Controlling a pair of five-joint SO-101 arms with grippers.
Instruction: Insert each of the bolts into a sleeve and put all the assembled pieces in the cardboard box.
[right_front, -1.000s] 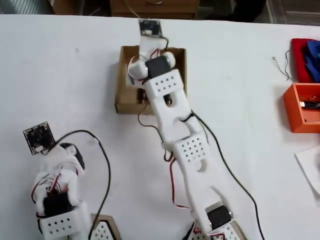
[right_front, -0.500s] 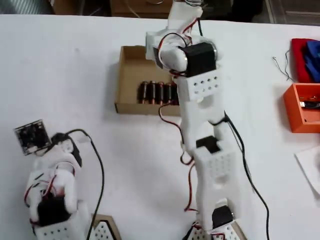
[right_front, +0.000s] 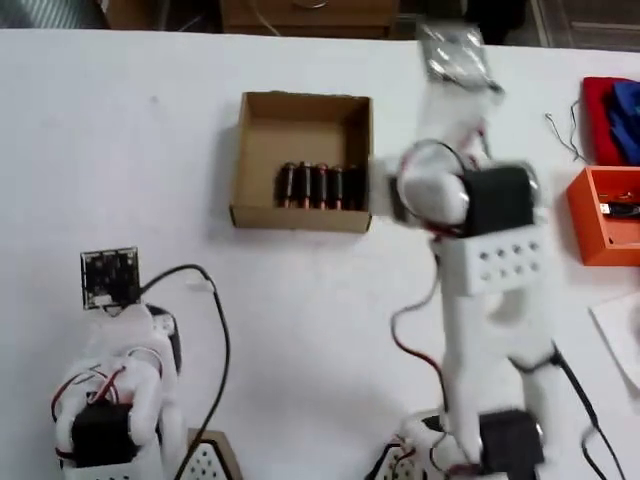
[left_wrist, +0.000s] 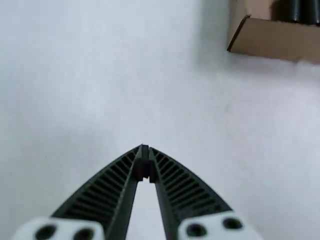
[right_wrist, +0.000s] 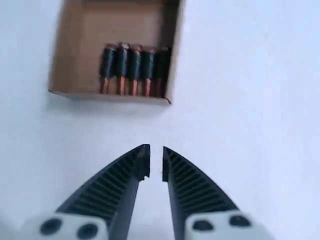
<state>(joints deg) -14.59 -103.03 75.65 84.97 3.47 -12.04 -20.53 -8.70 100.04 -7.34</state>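
Observation:
The cardboard box (right_front: 300, 115) sits on the white table at the back centre. Several assembled pieces (right_front: 320, 187), dark sleeves with copper bolt ends, lie side by side along its near wall. In the right wrist view the same box (right_wrist: 80, 30) and its row of assembled pieces (right_wrist: 132, 70) lie beyond my right gripper (right_wrist: 153, 162), which hovers over bare table, open by a narrow gap and holding nothing. The right arm (right_front: 480, 230) stands raised just right of the box. My left gripper (left_wrist: 144, 162) is shut and empty over bare table, with a box corner (left_wrist: 265, 37) far ahead. The left arm (right_front: 110, 390) is at the front left.
An orange container (right_front: 603, 215) and a red and blue item (right_front: 610, 120) stand at the right edge, with a thin wire (right_front: 568, 130) and a white sheet (right_front: 620, 335) nearby. Cables trail from both arms. Open table spreads left of and in front of the box.
The right arm has lifted off the box and swung to its right, uncovering the row of assembled pieces. The left arm has shifted slightly at the front left.

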